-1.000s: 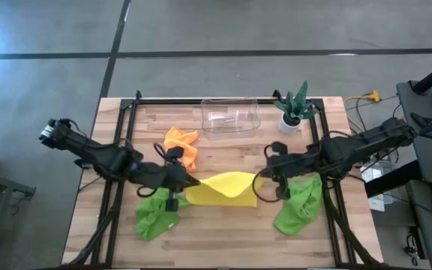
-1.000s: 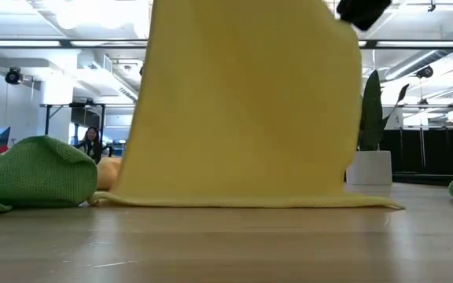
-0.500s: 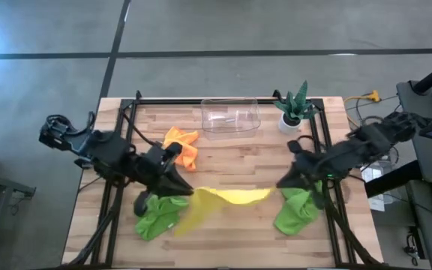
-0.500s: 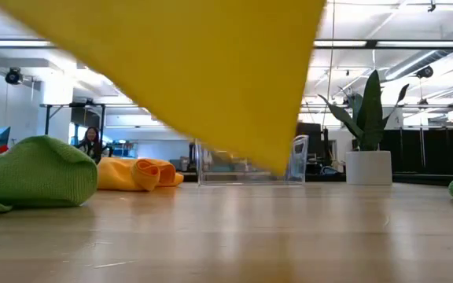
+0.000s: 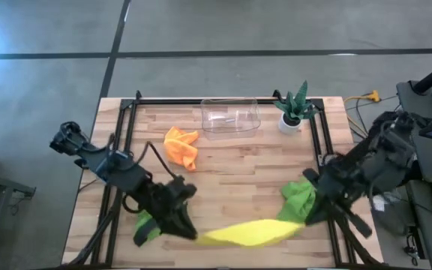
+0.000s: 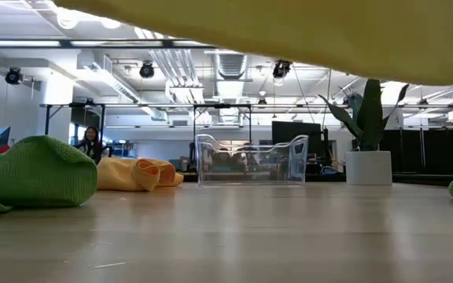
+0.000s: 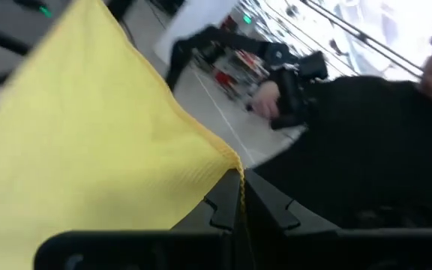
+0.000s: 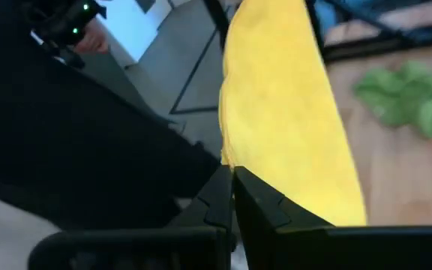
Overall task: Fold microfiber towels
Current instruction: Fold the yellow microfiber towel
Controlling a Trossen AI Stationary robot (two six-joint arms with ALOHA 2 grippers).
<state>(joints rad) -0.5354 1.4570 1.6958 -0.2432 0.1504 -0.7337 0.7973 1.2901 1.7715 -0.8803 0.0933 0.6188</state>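
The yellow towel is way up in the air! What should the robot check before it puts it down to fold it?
1. Left hand pinching a corner of the yellow towel: ok, its fingers are closed on the edge.
2. Right hand pinching the other end: ok, closed on the cloth.
3. Towel stretched between both hands: ok, it spans them near the table's front edge, lifted off the wood.
4. Bare wood in the middle of the table to lay it on: ok.
5. Other towels out of the way: orange towel ok; the green towel by the right hand is close, cannot tell.
6. Clear bin and plant far back: ok.
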